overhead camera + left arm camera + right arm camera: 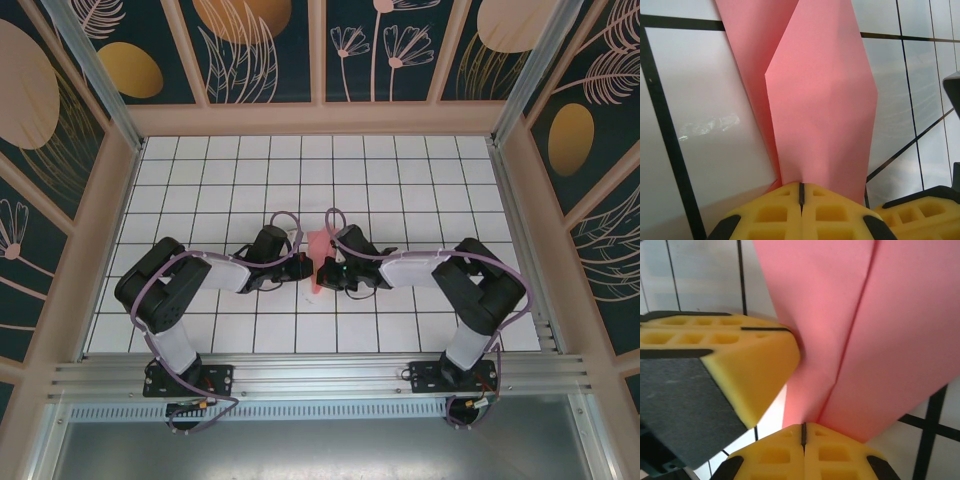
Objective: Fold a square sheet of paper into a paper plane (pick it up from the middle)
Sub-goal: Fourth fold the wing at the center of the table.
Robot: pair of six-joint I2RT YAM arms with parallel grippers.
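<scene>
Pinched shut on the lower edge of a creased salmon-pink paper sheet, bottom centre of the left wrist view: left gripper, yellow foam pads pressed together. Likewise clamped on the same sheet from the opposite side: right gripper. Held mid-frame in the top view, over the white gridded table.

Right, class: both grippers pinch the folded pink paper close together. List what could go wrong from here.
1. The left gripper and right gripper are both shut on the folded pink paper; pulling apart could tear it.
2. Their yellow fingertips sit very close, so a small move might make them collide or crumple the fold.
</scene>
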